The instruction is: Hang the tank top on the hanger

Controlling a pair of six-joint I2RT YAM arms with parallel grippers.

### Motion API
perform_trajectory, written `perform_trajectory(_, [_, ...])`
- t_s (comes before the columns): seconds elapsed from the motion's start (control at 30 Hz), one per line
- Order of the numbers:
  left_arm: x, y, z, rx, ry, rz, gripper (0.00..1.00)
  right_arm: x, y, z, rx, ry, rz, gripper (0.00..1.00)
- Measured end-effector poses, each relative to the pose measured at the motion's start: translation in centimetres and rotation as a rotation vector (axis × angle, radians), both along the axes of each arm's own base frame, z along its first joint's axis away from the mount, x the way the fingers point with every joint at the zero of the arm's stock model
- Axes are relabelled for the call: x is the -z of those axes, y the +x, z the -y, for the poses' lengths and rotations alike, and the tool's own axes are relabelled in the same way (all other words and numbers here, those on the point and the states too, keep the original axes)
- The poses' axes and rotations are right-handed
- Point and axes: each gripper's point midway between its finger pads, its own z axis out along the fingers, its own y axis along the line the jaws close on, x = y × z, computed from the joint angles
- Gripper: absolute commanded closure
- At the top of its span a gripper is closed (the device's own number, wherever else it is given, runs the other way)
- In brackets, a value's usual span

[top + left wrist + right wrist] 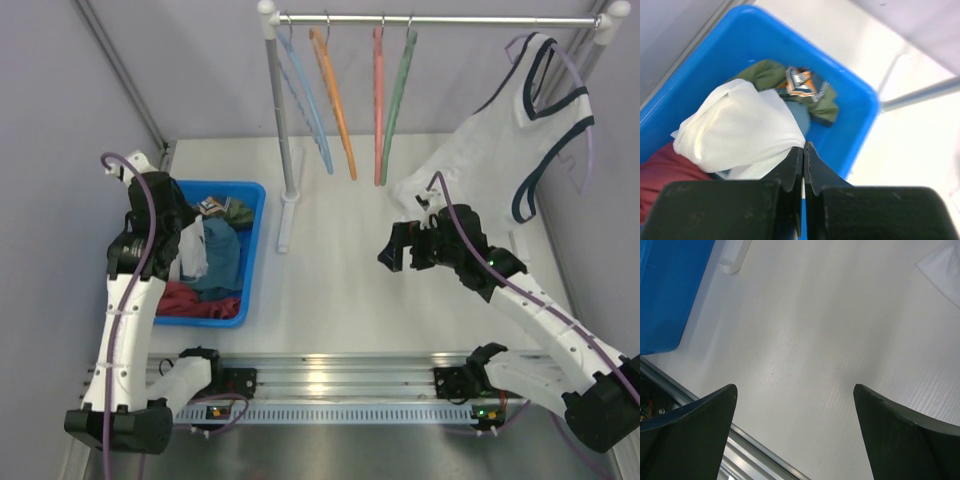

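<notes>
The plain white tank top (740, 125) lies bunched in the blue bin (855, 100), its edge drawn up to my left gripper (804, 146). The jaws are pressed together on a thin sliver of the white fabric. In the top view the left gripper (185, 245) is high over the bin beside the white cloth (197, 250). The sage-green hanger (398, 100) hangs on the rail at the back. My right gripper (400, 250) is open and empty above the bare table (805, 315), with both fingers wide apart (795, 405).
The bin (250, 250) also holds red, teal and olive clothes. The rail carries blue (305, 100), orange (335, 100) and salmon-red (378, 100) hangers. A navy-edged white tank top (500, 150) hangs at the right. The rack post (285, 150) stands beside the bin.
</notes>
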Motion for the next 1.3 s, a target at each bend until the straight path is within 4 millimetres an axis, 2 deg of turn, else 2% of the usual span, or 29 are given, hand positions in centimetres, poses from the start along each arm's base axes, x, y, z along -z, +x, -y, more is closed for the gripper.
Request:
perform_trajectory(0.17, [-5.4, -0.2, 2.4, 0.118, -0.011, 0.121, 1.00, -1.2, 0.6, -0.3, 0.000, 0.010, 0.019, 0.00])
perform_trajectory(0.27, [-9.4, -0.4, 3.5, 0.181, -0.017, 0.207, 1.00, -1.7, 0.8, -0.4, 0.000, 0.017, 0.030, 0.00])
perform_trajectory(0.43, [-15.3, -1.3, 5.2, 0.285, -0.035, 0.341, 1.00, -1.7, 0.8, -0.3, 0.006, 0.013, 0.033, 0.00])
perform_trajectory(0.53, [-17.6, -2.0, 6.8, 0.379, -0.058, 0.395, 1.00, -1.7, 0.9, -0.3, 0.010, 0.011, 0.034, 0.00])
perform_trajectory(0.67, [-19.2, -2.4, 8.9, 0.495, -0.094, 0.426, 1.00, -2.2, 1.1, 0.0, 0.025, 0.008, 0.051, 0.00])
perform_trajectory(0.83, [-18.7, -2.7, 11.9, 0.618, -0.156, 0.415, 1.00, -3.8, 1.0, 0.5, 0.043, 0.023, 0.107, 0.00])
perform_trajectory(0.9, [-17.7, -2.9, 14.1, 0.678, -0.175, 0.391, 1.00, -4.5, 0.8, 0.7, 0.047, 0.031, 0.129, 0.00])
perform_trajectory(1.1, [-14.0, -4.5, 23.5, 0.888, -0.195, 0.295, 1.00, -6.0, 0.4, 1.4, 0.064, 0.047, 0.181, 0.00])
perform_trajectory(1.17, [-12.1, -4.9, 25.8, 0.918, -0.189, 0.258, 1.00, -6.3, 0.2, 1.7, 0.073, 0.047, 0.192, 0.00])
perform_trajectory(1.3, [-8.5, -5.4, 29.0, 0.937, -0.179, 0.204, 1.00, -6.7, -0.3, 2.5, 0.099, 0.040, 0.208, 0.00])
